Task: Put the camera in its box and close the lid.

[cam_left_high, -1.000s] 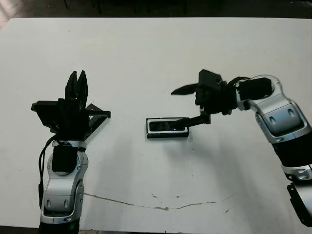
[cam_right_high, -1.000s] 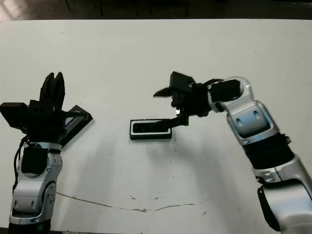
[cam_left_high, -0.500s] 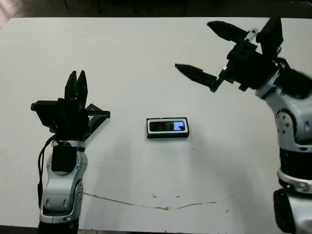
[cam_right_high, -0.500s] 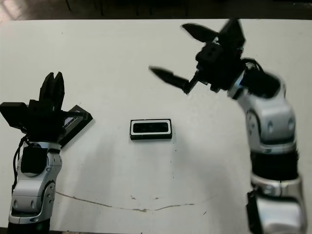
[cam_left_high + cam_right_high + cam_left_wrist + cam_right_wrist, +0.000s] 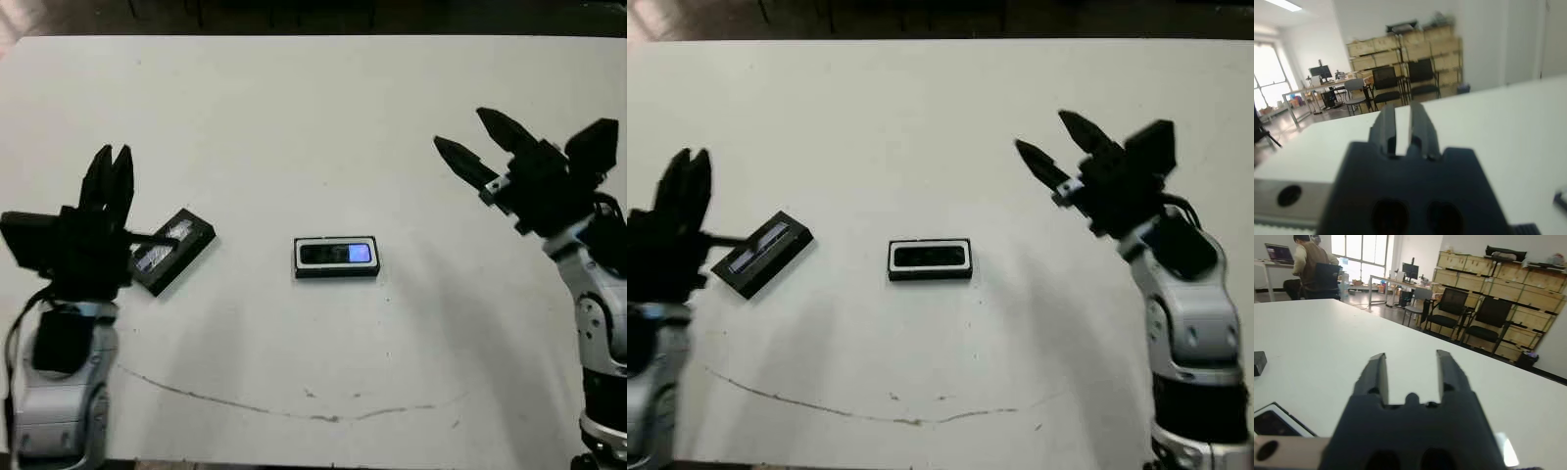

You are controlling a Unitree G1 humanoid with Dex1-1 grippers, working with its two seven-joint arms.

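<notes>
The box [image 5: 336,271] sits mid-table with its top uncovered. The camera [image 5: 333,255] lies inside it, bluish window toward the right end. The lid [image 5: 172,250], black with silvery print, lies flat on the table left of the box, angled. My left gripper [image 5: 110,164] is shut and empty, just left of the lid. My right gripper [image 5: 458,128] hangs open and empty over the table, well right of the box. The right wrist view shows its spread fingers [image 5: 1376,374], a corner of the box [image 5: 1281,417] and the lid's end [image 5: 1258,363].
A thin dark crack line [image 5: 294,409] runs across the white table near its front edge. Beyond the table there are chairs [image 5: 1447,308], stacked cartons, and a person [image 5: 1308,257] seated at a desk far off.
My right gripper has drawn back from above the box, down and to the right, still open. My left arm has shifted left, so the lid now shows in full.
</notes>
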